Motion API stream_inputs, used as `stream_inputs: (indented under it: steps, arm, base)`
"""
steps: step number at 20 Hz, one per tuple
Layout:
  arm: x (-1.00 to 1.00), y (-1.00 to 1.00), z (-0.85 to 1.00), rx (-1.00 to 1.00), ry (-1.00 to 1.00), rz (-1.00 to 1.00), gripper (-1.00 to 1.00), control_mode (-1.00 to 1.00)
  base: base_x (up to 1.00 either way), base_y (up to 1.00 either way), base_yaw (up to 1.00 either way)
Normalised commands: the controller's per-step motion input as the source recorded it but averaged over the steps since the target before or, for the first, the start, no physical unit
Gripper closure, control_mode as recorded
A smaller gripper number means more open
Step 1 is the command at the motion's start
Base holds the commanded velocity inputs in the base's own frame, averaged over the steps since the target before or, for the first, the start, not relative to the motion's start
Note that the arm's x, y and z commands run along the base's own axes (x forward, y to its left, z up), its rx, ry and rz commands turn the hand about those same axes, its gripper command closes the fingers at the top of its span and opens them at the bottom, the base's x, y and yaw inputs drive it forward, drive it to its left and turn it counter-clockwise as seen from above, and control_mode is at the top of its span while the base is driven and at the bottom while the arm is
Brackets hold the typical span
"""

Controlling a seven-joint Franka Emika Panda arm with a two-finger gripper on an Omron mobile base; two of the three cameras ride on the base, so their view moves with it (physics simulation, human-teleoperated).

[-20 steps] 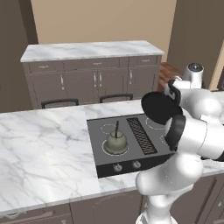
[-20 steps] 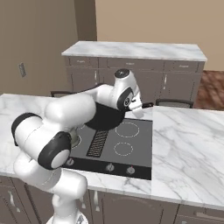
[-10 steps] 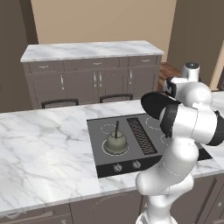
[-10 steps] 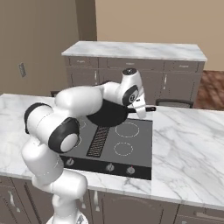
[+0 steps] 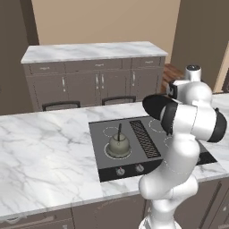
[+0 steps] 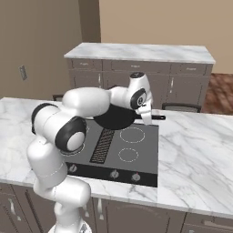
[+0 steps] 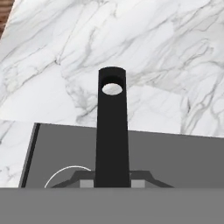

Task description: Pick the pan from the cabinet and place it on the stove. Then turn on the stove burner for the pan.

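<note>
The pan (image 6: 113, 119) hangs in the air above the far part of the stove (image 6: 136, 154), its round matte-black bowl level and its long straight handle running out toward the robot's right, ending over the marble counter (image 6: 191, 154) past the cooktop's edge. In the hand view the handle (image 7: 112, 131) rises straight up the middle, its hanging hole at the far tip, with the dark glass and 1 thin white ring below it. The gripper (image 6: 146, 116) is clamped on that handle near the bowl, fingers pressed against both sides. From the left base view the pan (image 5: 154, 106) shows as a dark disc beside the white forearm. On the stove's left burner sits an olive-grey pot (image 5: 118, 144); 4 round knobs (image 5: 129, 169) sit at the front edge, a slatted grille (image 5: 144, 138) down the middle. Behind stand low grey units (image 5: 96, 82) under a marble top
</note>
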Motion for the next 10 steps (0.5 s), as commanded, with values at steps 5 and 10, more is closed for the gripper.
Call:
stream_inputs:
  steps: [5, 10]
  arm:
    - [0.0, -0.14, -0.23, -0.01, 0.0, -0.13, 1.0, -1.0]
    - [0.0, -0.2, -0.32, -0.04, 0.0, -0.12, 1.0, -1.0]
  base:
    - [0.0, 0.0, 0.0]
    - [0.0, 0.0, 0.0]
